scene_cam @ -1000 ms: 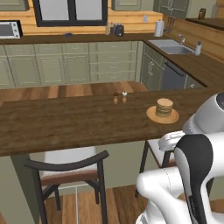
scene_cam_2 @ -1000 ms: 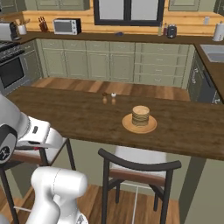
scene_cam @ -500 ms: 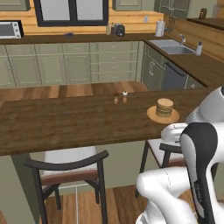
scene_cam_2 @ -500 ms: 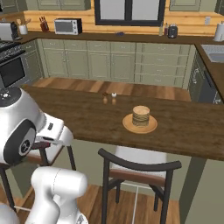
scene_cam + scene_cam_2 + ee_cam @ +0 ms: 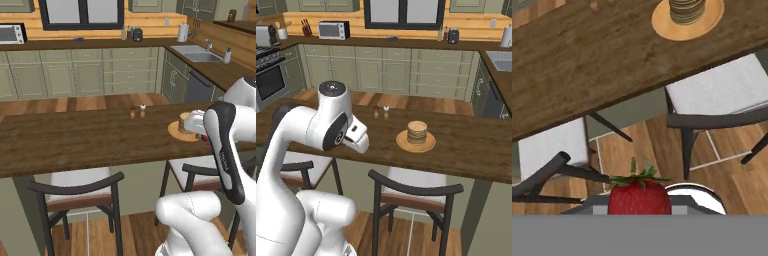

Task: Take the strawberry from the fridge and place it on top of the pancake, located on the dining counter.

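Strawberry carried toward the counter, short of the pancake.

The strawberry (image 5: 639, 197) is pinched in the gripper (image 5: 640, 207), held high over the stools (image 5: 722, 102) on the near side so it can be carried over the counter (image 5: 587, 60) edge. Its leafy cap points toward the counter, long axis along the fingers. Farther off, the pancake (image 5: 417, 132) is stacked on its plate (image 5: 416, 144), top bare.

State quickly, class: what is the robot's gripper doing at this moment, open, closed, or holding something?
Gripper: closed on the strawberry, held short of the dining counter and the pancake.
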